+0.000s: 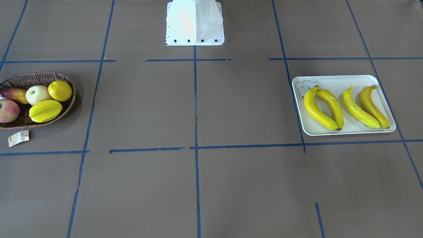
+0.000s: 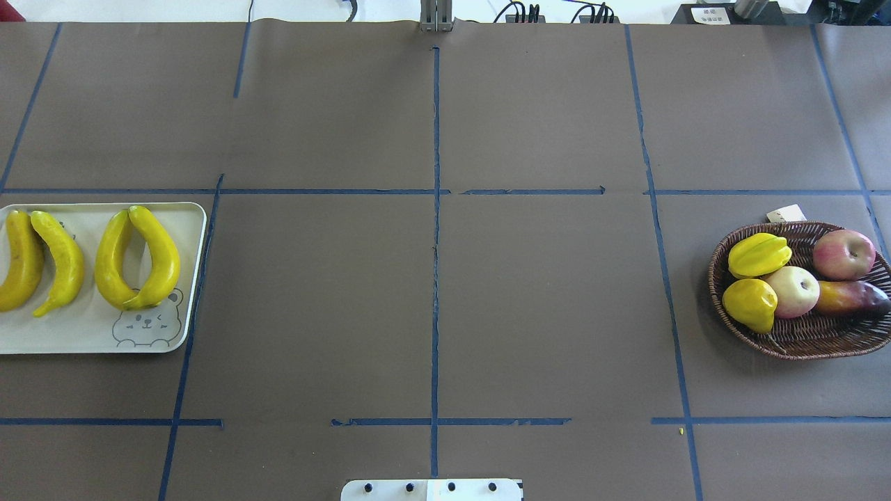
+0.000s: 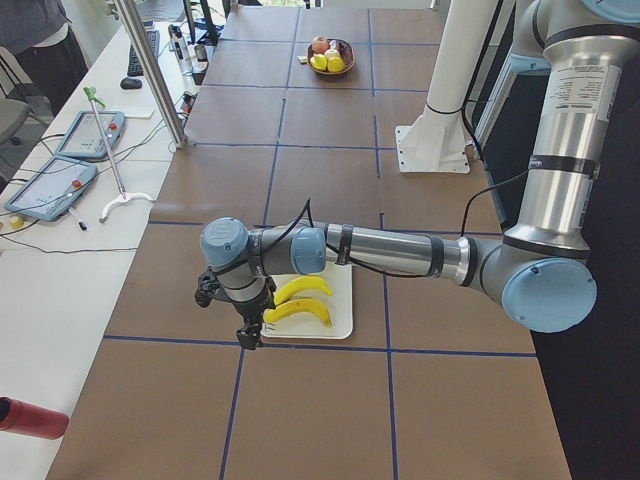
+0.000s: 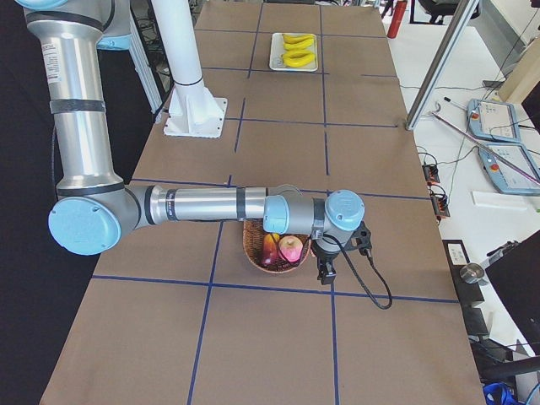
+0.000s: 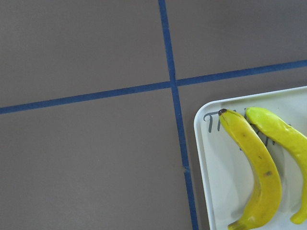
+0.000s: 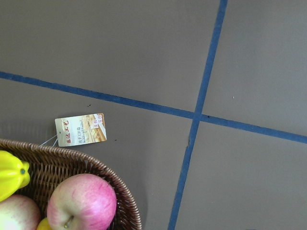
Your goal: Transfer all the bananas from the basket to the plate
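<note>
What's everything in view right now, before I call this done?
plate: one, cream-white, robot's left end of the table
bananas: four, yellow, on the plate
basket: one, dark-brown wicker, robot's right end
starfruit: one, yellow, in the basket
round lemon-like fruit: one, yellow, in the basket
apples: two, one pale, one pink-red, in the basket
mango-like fruit: one, red-purple and yellow, in the basket
paper tag: one, beige, on the table by the basket
tape lines: several, blue, across the brown table
robot base: one, white, mid-table edge
left arm's fingers: one pair, dark, over the plate's outer edge; open or shut unclear
right arm's fingers: one pair, dark, just past the basket; open or shut unclear
</note>
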`<state>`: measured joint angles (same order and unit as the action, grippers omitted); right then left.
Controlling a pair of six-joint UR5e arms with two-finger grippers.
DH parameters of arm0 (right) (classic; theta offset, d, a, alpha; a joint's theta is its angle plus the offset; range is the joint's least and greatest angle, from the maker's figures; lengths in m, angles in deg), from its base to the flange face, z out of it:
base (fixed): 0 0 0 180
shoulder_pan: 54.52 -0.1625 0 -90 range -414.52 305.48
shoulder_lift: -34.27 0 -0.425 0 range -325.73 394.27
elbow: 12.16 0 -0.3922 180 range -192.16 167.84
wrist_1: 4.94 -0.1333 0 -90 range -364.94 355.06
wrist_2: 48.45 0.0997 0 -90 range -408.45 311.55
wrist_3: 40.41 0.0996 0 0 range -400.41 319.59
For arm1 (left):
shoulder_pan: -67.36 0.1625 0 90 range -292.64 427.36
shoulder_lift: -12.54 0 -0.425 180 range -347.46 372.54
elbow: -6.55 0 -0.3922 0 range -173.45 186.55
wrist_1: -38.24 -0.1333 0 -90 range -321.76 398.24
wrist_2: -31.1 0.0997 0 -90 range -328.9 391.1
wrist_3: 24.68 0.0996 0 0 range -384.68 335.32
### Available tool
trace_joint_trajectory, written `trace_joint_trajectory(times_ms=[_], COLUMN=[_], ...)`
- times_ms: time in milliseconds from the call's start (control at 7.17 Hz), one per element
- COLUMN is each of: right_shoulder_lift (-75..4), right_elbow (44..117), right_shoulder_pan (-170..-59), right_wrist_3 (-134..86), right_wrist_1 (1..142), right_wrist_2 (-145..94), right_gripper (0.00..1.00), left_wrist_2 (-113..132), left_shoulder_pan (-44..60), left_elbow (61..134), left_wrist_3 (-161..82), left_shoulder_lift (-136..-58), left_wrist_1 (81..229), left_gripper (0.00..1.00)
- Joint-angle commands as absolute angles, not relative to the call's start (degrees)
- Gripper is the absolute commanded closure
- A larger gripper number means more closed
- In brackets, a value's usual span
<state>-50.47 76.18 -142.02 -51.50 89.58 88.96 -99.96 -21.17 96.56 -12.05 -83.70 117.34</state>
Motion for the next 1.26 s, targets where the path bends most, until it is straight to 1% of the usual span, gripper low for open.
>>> trace_joint_trajectory(times_ms=[0, 279, 1116], right_shoulder_lift=[-50.45, -51.24, -51.42], right_elbow=[75.99, 75.82, 75.73], right_shoulder_pan=[-141.97, -142.06, -142.06], right_wrist_3=[-50.26, -44.99, -44.89], right_wrist_1=[87.37, 82.01, 81.9], right_wrist_2=[88.23, 87.87, 87.96], right_gripper=[0.0, 0.0, 0.0], left_wrist_2=[-99.86, -99.86, -99.77], left_shoulder_pan=[-21.06, -20.88, -20.79], left_elbow=[97.16, 97.16, 97.07], left_wrist_3=[-11.76, -11.76, -12.02], left_shoulder_lift=[-83.18, -83.18, -83.09], left_wrist_1=[117.34, 117.34, 117.34], left_gripper=[0.0, 0.0, 0.0])
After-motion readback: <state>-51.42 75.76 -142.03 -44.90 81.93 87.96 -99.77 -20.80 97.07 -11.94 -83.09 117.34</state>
